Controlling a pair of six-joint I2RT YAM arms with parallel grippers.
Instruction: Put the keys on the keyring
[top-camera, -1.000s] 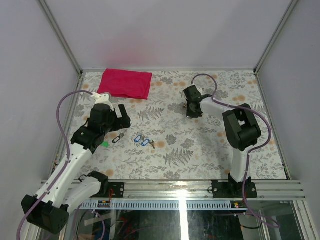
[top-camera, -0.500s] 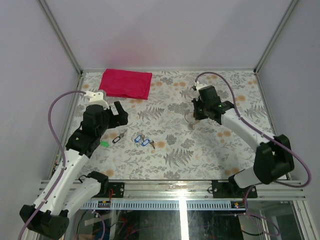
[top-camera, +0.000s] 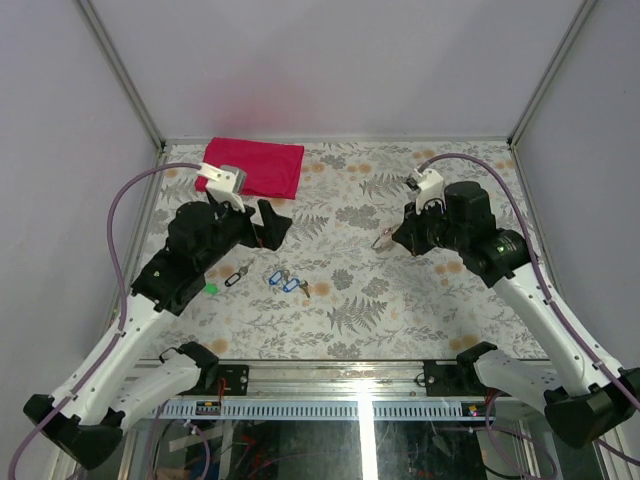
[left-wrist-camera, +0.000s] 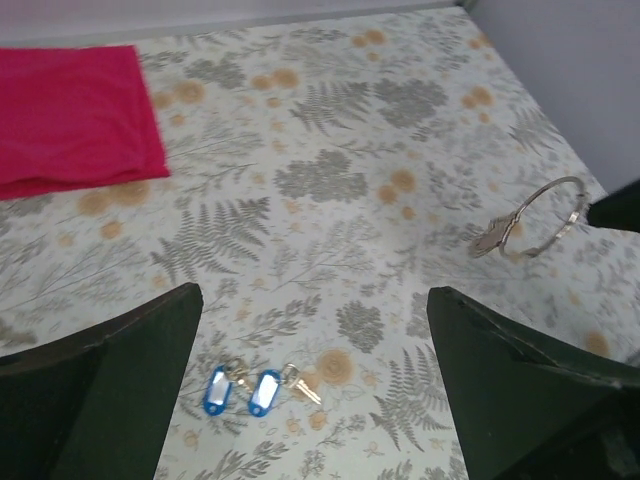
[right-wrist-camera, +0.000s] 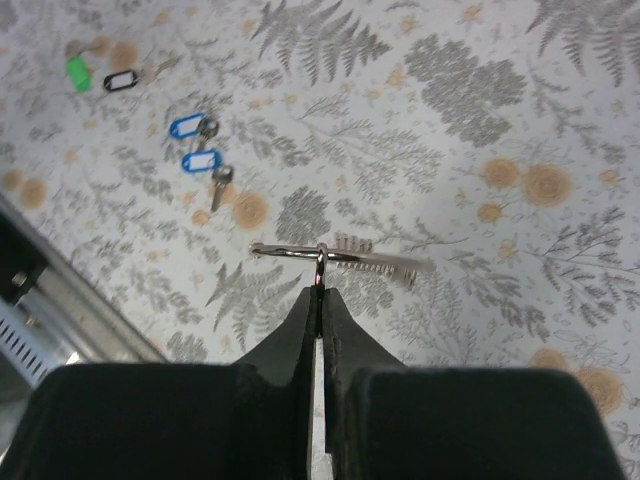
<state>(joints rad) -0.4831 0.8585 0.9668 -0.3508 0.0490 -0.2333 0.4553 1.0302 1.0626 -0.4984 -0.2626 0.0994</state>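
Two keys with blue plastic heads (top-camera: 284, 281) lie side by side on the floral table; they also show in the left wrist view (left-wrist-camera: 245, 390) and the right wrist view (right-wrist-camera: 195, 145). My right gripper (right-wrist-camera: 320, 290) is shut on the silver keyring (right-wrist-camera: 318, 255) and holds it in the air right of the table's middle (top-camera: 384, 241); a silver key hangs from it. The keyring also shows in the left wrist view (left-wrist-camera: 535, 220). My left gripper (top-camera: 268, 222) is open and empty, above and behind the keys.
A red cloth (top-camera: 252, 167) lies at the back left. A small green tag (top-camera: 210, 289) and a dark oval clip (top-camera: 235, 277) lie left of the blue keys. Metal frame rails run along the near edge (top-camera: 360, 375).
My right arm has swung right and up, lifting the keyring off the table. My left gripper has moved right and forward toward the table's middle.
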